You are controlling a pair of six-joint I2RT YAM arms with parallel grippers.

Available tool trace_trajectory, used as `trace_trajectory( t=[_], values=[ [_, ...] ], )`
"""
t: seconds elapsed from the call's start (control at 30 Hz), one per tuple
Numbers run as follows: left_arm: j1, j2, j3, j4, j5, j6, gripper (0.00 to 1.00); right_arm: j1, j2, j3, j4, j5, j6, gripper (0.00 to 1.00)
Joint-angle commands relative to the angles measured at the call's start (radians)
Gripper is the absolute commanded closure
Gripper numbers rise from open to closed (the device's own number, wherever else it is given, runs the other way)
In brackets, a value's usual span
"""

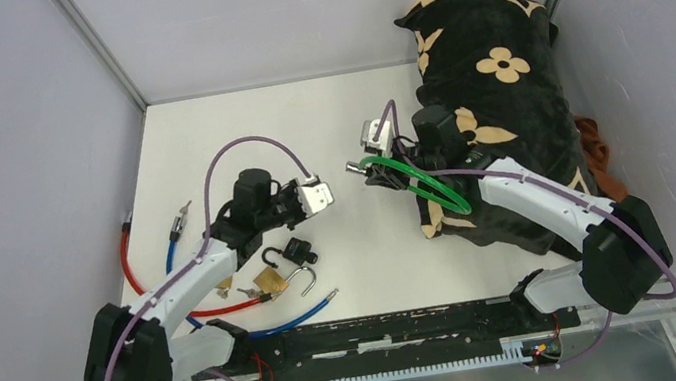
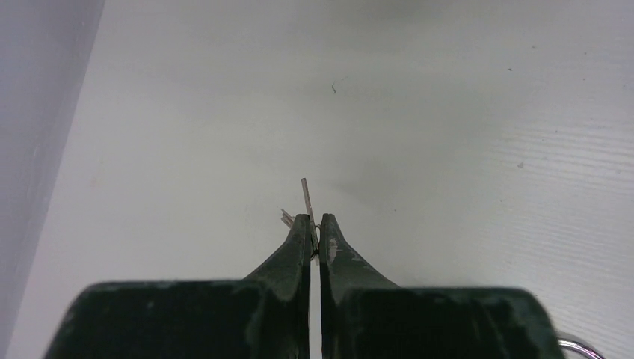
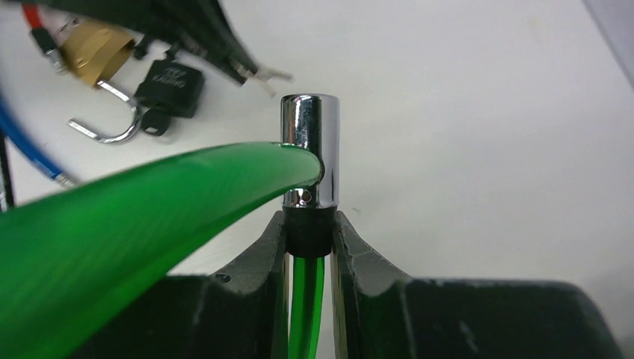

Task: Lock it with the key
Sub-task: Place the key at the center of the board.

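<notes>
A small silver key sticks out edge-on from my left gripper, which is shut on it above the white table. In the top view the left gripper points right toward the right gripper, with a small gap between them. My right gripper is shut on the black collar of a green cable lock's chrome head. The green cable loops back past the fingers. The key tip shows just left of the chrome head.
A brass padlock with open shackle and a black padlock lie near the left arm. Red cable and blue cable lie at the left and front. A black flowered cushion fills the right side.
</notes>
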Motion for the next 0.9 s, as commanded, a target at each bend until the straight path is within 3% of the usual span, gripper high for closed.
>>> trace_trajectory(
  t=[0.0, 0.13, 0.4, 0.43, 0.57, 0.63, 0.73, 0.87],
  values=[
    [-0.071, 0.100, -0.032, 0.210, -0.009, 0.220, 0.98, -0.018, 0.037, 0.075, 0.093, 0.124, 0.078, 1.00],
    [-0.117, 0.237, -0.025, 0.368, -0.026, 0.289, 0.98, -0.021, 0.038, 0.055, 0.120, 0.142, 0.077, 1.00],
    [-0.172, 0.464, 0.031, 0.410, 0.011, 0.396, 0.97, -0.046, 0.081, 0.044, 0.107, 0.156, 0.061, 1.00],
    [-0.182, 0.480, 0.033, 0.402, 0.015, 0.400, 0.92, -0.050, 0.084, 0.042, 0.108, 0.158, 0.063, 1.00],
    [-0.219, 0.485, 0.015, 0.363, 0.040, 0.400, 0.45, -0.055, 0.092, 0.043, 0.108, 0.169, 0.061, 1.00],
    [-0.229, 0.447, 0.000, 0.343, 0.045, 0.347, 0.29, -0.055, 0.093, 0.040, 0.097, 0.192, 0.058, 1.00],
    [-0.236, 0.327, -0.001, 0.255, 0.058, 0.224, 0.25, -0.055, 0.083, 0.034, 0.091, 0.214, 0.053, 1.00],
    [-0.235, 0.146, 0.030, 0.072, 0.085, 0.028, 0.29, -0.054, 0.072, 0.027, 0.102, 0.172, 0.058, 1.00]
  ],
)
